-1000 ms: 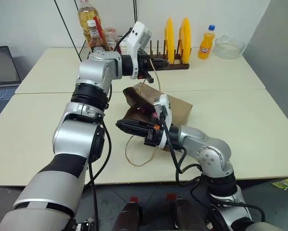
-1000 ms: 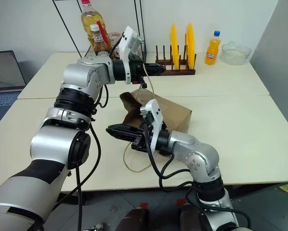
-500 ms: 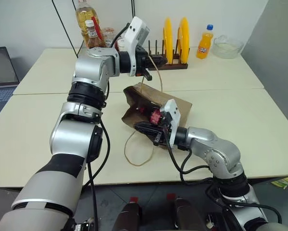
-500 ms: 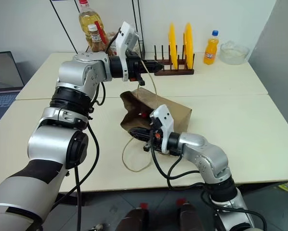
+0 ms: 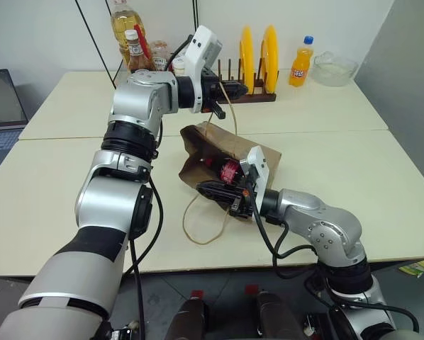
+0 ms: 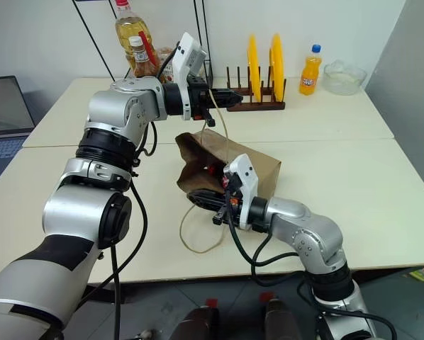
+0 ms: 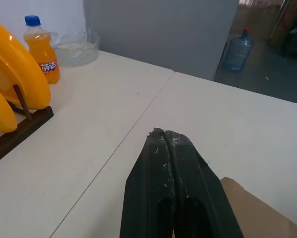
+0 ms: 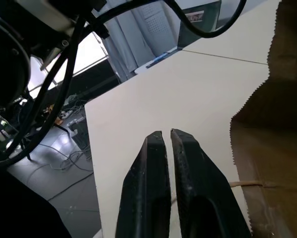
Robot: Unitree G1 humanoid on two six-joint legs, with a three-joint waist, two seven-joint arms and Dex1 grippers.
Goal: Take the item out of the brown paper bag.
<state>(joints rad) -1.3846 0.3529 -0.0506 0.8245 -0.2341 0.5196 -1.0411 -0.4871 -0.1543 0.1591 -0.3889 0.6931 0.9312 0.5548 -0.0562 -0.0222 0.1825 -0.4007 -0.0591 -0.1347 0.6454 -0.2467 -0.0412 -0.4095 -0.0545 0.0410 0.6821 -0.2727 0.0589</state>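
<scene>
The left gripper (image 5: 237, 89) is raised above the cream table (image 5: 382, 184), its two black fingers pressed together on the upper twine handle (image 5: 233, 117) of the brown paper bag (image 5: 269, 159), which runs taut from the bag's mouth up to the fingertips. The bag lies on its side with its open, saw-toothed mouth facing left, and the cola bottle (image 5: 228, 171) sits just inside that mouth, its red label showing in the shadow. The right gripper (image 5: 206, 188) points sideways, well above the table just in front of the opening and beside the bottle, its fingers almost closed with only a thin slit between them and nothing held. The bag's second twine handle (image 5: 198, 223) lies loose in a loop on the table below that gripper. At the far edge stand a wooden rack with yellow plates (image 5: 258, 53), an orange soda bottle (image 5: 302, 62) and a glass bowl (image 5: 334, 69)
</scene>
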